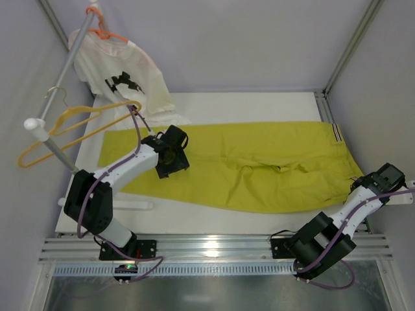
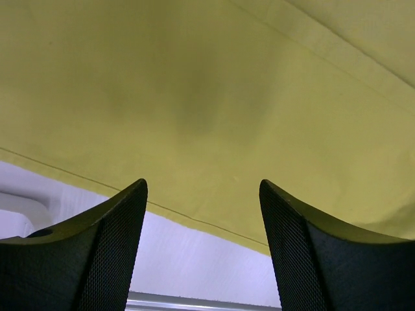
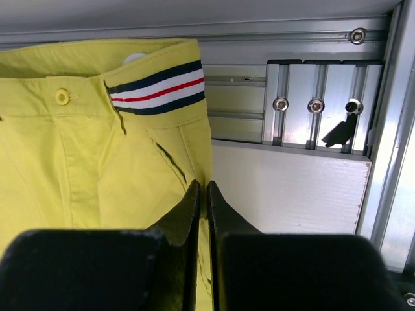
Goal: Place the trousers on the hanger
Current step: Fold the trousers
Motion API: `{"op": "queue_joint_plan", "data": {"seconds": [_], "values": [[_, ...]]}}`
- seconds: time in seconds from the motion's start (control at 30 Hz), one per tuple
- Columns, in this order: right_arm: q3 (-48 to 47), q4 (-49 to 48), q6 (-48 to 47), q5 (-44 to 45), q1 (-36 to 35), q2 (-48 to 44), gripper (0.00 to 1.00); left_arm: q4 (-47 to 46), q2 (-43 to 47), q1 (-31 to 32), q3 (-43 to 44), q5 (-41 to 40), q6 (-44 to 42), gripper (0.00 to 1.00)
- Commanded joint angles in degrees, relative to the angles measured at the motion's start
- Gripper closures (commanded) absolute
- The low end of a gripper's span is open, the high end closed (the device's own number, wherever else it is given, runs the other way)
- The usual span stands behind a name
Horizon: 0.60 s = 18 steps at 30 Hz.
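Note:
The yellow-green trousers (image 1: 259, 162) lie flat across the white table, with the striped waistband (image 3: 155, 87) at the right. The yellow hanger (image 1: 71, 126) hangs from the rail at the left, apart from both grippers. My left gripper (image 1: 170, 155) hovers over the trousers' left leg, near its front hem. In the left wrist view it (image 2: 202, 188) is open and empty, with the cloth (image 2: 194, 97) below it. My right gripper (image 1: 371, 180) is at the trousers' right edge. In the right wrist view it (image 3: 202, 186) is shut on the side seam of the trousers (image 3: 97, 162) below the waistband.
A white T-shirt with black print (image 1: 126, 74) hangs on an orange hanger (image 1: 100, 29) from the slanted rail (image 1: 61, 71) at the back left. The white table (image 1: 214, 103) is bounded by aluminium frame rails at the right (image 3: 389, 129) and front (image 1: 207, 246).

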State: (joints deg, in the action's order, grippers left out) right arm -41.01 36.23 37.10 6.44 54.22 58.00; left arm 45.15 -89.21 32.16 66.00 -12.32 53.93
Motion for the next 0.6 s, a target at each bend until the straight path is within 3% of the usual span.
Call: {"op": "queue_joint_plan", "data": {"seconds": [0.0, 0.23, 0.47, 0.57], "values": [[-1.88, -0.8, -2.03, -3.1, 0.1, -1.31, 0.96, -0.59, 2.64, -1.75, -2.97, -3.32, 7.75, 0.3], [-1.53, -2.65, -2.13, -5.65, -0.43, 1.5, 0.96, -2.26, 1.41, -4.83, -8.96, -3.58, 14.27, 0.31], [-1.35, -3.62, -0.72, -7.49, -2.88, 0.98, 0.96, -4.09, -7.1, -4.83, -8.08, -3.77, 13.92, 0.39], [-1.87, -3.53, -0.8, -6.61, -4.12, 0.36, 0.96, -4.1, -11.15, -4.92, -3.35, -4.12, 11.21, 0.4]]}}
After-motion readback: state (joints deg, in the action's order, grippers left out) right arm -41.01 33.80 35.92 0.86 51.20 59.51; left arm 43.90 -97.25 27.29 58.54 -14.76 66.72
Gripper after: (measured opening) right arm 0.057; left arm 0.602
